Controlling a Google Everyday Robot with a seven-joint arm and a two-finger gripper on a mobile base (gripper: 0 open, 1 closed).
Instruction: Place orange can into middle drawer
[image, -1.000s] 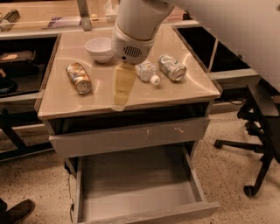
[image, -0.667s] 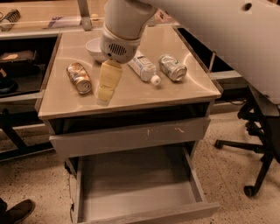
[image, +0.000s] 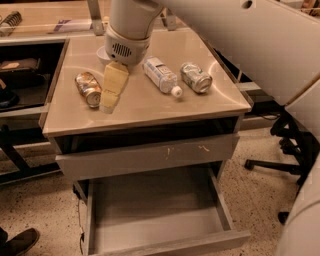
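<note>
Claw just beside orange can, perhaps touching; middle drawer open.

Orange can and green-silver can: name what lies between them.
In the camera view: the gripper, close beside the orange can, then the clear plastic bottle, before the green-silver can.

Office-type workspace, maybe a lab corner

Speckled hard floor, black wheeled office chair base, and a long pale wooden desk behind a beige-topped grey metal drawer cabinet. The robot's pale yellow gripper hangs over the cabinet top's left side.
</note>
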